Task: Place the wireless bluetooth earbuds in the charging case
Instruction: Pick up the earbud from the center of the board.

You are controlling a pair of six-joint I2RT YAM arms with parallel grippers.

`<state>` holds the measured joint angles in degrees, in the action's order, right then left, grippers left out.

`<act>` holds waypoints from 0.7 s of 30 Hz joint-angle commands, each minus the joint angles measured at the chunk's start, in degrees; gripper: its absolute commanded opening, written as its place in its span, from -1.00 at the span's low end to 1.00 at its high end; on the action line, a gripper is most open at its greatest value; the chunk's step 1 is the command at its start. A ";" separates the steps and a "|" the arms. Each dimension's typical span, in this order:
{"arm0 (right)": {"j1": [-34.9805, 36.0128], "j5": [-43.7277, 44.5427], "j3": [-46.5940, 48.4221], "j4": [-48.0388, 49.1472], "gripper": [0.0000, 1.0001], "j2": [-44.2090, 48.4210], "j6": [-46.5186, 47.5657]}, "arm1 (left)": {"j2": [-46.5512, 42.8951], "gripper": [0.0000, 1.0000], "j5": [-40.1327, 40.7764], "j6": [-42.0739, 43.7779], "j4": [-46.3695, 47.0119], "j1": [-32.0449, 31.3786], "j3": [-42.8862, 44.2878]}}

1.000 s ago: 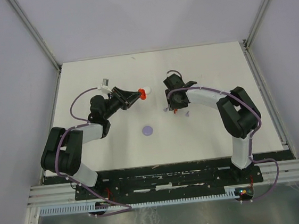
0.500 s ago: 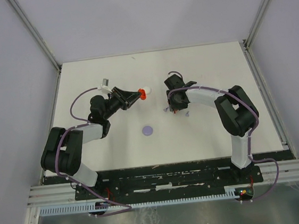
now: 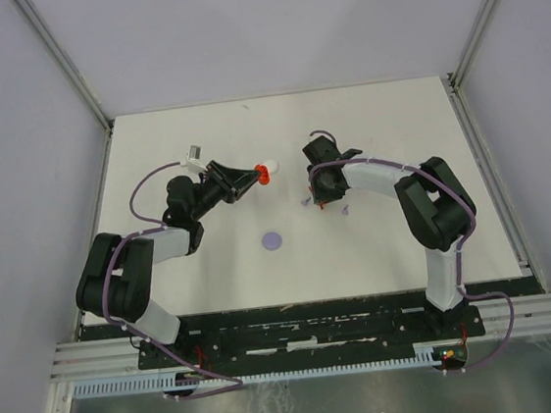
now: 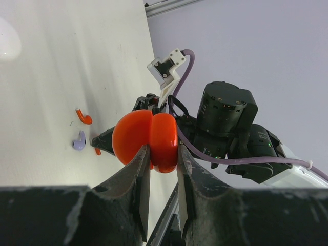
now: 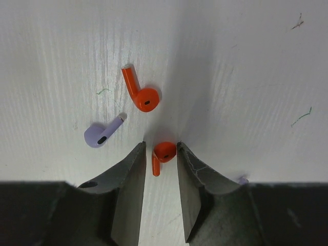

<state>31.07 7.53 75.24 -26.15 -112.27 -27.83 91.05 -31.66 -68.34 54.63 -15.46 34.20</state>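
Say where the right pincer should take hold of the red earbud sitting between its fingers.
The rounded head, from straight above: the red earbud lies flat, head already between the fingers of the right pincer; its thin stem probably offers less hold.

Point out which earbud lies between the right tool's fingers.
The red earbud flanked by both fingers; the other red earbud and the purple one lie beyond them.

White table (image 3: 360,257), pale lilac walls (image 3: 267,30)

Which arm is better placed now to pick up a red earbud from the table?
Right. The right tool is open astride a red earbud on the table; the left tool is shut on the red case.
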 commanded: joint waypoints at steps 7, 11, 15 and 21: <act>-0.32 -0.50 2.17 0.52 -0.36 -0.88 -0.82 | -0.10 -0.94 -0.68 -1.21 3.69 0.12 -0.20; -0.31 -0.50 2.23 0.33 -0.50 -0.93 -0.65 | 0.00 -0.94 -0.68 -1.23 3.65 0.16 -0.26; -0.38 -0.46 2.24 0.33 -0.58 -0.69 -0.52 | 0.05 -0.94 -0.68 -1.25 3.64 0.12 -0.17; -0.32 0.17 1.28 1.84 -0.62 0.91 -0.06 | 0.06 -0.94 -0.85 -1.25 3.55 0.14 -0.18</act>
<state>31.00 7.33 75.64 -26.17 -112.53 -28.23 91.15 -31.66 -68.34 54.65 -15.46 34.09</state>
